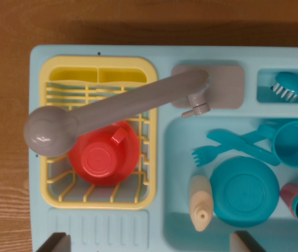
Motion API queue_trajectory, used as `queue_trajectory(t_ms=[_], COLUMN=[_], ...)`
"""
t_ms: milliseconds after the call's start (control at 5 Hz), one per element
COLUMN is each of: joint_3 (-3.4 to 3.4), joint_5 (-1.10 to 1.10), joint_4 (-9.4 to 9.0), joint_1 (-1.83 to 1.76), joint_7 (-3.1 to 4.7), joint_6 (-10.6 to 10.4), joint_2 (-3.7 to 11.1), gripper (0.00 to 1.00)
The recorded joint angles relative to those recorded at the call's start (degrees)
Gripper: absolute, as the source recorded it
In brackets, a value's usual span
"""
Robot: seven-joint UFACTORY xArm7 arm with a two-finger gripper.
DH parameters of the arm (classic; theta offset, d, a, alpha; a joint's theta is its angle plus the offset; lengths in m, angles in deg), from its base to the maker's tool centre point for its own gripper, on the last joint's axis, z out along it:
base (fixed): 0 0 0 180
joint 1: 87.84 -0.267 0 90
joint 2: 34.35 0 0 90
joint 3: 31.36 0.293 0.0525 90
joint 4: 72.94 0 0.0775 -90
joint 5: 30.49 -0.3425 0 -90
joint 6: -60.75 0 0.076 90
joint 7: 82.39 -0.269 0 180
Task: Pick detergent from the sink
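The gripper (151, 242) sits closest to my lens, its two dark fingertips (54, 242) just poking in at the bottom edge, one at the wrist view's left and one toward the right; they stand well apart with nothing between them, so I read it as wide and holding nothing.

Below it lies the pale blue toy sink unit (86, 226) on a wooden table (2, 157); the basin (176, 220) takes the right half, the yellow dish rack (99, 65) the left; the grey faucet (112, 107) swings across the rack, its round head over the rack's left rim, partly above a red cup (104, 163).

In the basin I see a teal plate (243, 191); a teal cup (296, 143) toward the right; a teal fork (217, 149) and knife crossed above the plate; the cream detergent bottle (200, 202) stands upright just left of the plate, nozzle pointing up toward my lens, touching or nearly touching the plate's rim.

I judge this to be the approach step, no contact made; next I would shift toward the wrist view's right to centre the bottle between the fingers, then descend, keeping clear of the plate.
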Motion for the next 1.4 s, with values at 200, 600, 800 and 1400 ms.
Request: queue_trajectory(t_ms=[200, 600, 800, 1400], joint_3=[0.03, 0.03, 0.03, -0.06], joint_5=[0.0, 0.0, 0.0, -0.04], joint_4=[0.08, 0.07, 0.07, -0.92], joint_1=[-0.02, -0.02, -0.02, 0.05], joint_7=[-0.09, -0.09, -0.09, 0.25], joint_6=[0.0, -0.01, -0.01, -1.03], joint_2=[0.07, 0.07, 0.07, 0.12], gripper=[0.0, 0.0, 0.0, 0.0])
